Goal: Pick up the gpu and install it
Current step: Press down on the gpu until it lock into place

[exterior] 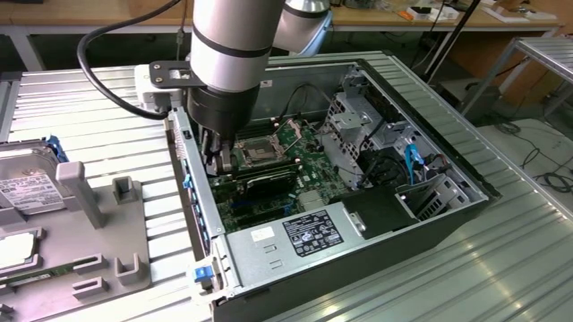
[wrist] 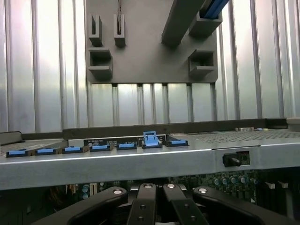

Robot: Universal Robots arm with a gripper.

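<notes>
The black gripper (exterior: 213,155) reaches down inside the open black and silver computer case (exterior: 430,221), fingers pressed together. Below it the small black gpu card (exterior: 268,180) sits on the green motherboard (exterior: 309,157), probably being pushed into its slot.

One open computer case (exterior: 430,221); one robot arm (exterior: 235,47); one hard drive (exterior: 23,184) — seven blue slot clips (wrist: 150,139).
</notes>
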